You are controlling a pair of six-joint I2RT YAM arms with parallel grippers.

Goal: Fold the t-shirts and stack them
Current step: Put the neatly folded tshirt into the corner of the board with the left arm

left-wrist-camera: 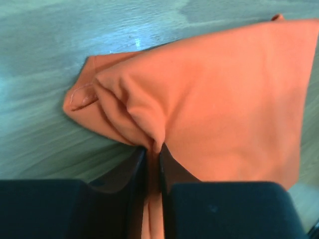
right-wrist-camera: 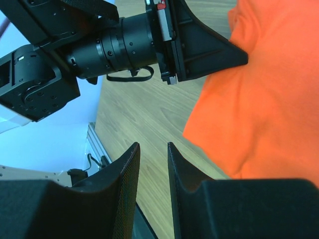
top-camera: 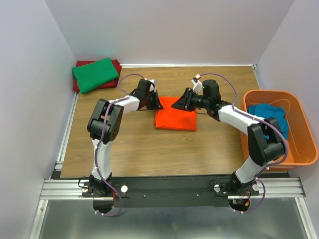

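Note:
A bright orange t-shirt [top-camera: 175,115] lies folded in the middle of the table. My left gripper [top-camera: 155,102] is shut on a pinched fold at its far left corner; the cloth [left-wrist-camera: 209,99] bunches between the jaws [left-wrist-camera: 152,151]. My right gripper [top-camera: 181,103] hovers above the middle of the shirt. Its jaws [right-wrist-camera: 153,147] stand a little apart, with nothing between them and the orange shirt [right-wrist-camera: 259,99] below them. A green t-shirt [top-camera: 95,73] lies folded on a dark red t-shirt [top-camera: 117,64] at the back left. A teal blue t-shirt [top-camera: 270,115] lies crumpled in the basket.
A rigid orange plastic basket [top-camera: 302,149] stands at the right edge of the table. White walls close in the left, back and right sides. The left arm's wrist [right-wrist-camera: 114,45] shows close in front of my right gripper.

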